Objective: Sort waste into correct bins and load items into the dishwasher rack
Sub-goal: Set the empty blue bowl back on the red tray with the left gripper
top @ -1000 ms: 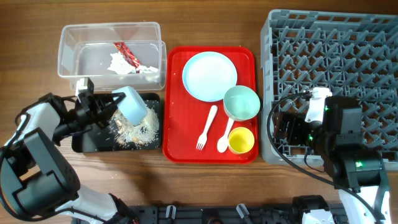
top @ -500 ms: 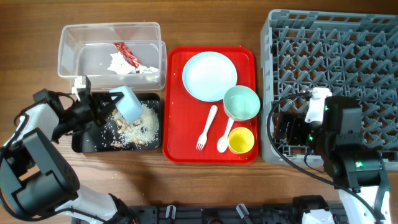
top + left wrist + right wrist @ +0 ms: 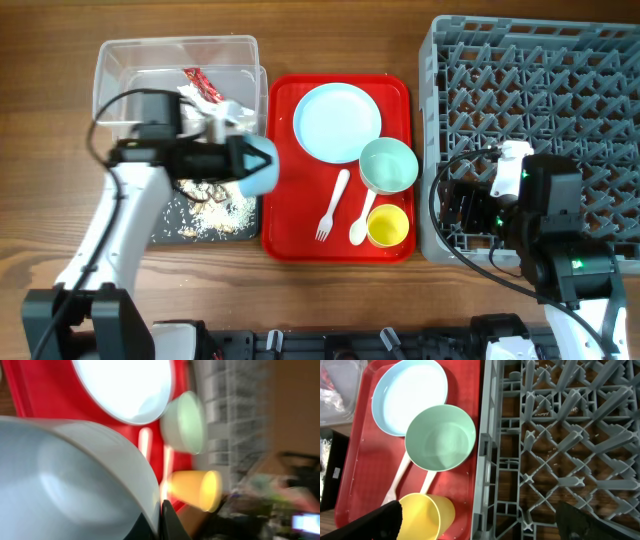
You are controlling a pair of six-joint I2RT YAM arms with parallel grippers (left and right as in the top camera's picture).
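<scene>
One pale blue bowl [image 3: 75, 485], blurred, cropped

No words or numbers can be read anywhere here. The small red snack wrapper [image 3: 203, 87] lying in the clear rectangular plastic tub [image 3: 120, 70] is too small to show any print. The left wrist view is too blurry to read anything.
</scene>
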